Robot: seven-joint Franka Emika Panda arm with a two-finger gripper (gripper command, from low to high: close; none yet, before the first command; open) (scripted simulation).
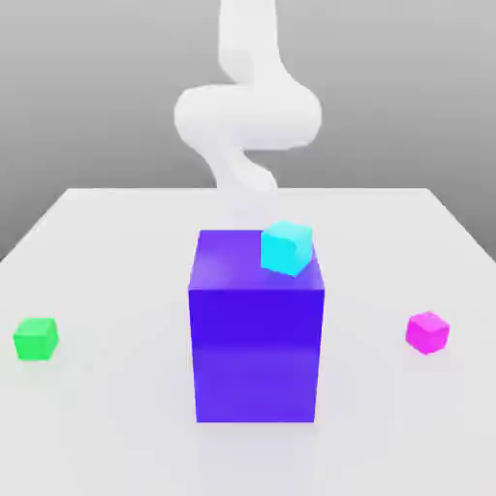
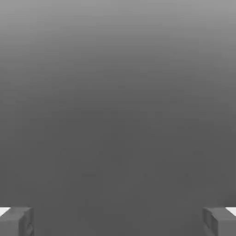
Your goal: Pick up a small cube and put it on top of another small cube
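The small magenta-pink cube rests on the white table at the exterior view's right. At the exterior view's left, the small green cube lies on the same table, far from the pink one. My white arm rises behind the table's far edge, well away from both cubes. In the hand view my gripper is open, its grey fingertips stand wide apart with nothing between them, and only plain grey background lies ahead.
A big blue-violet block stands in the middle of the table, between the two small cubes. A cyan small cube sits tilted on the block's top back corner.
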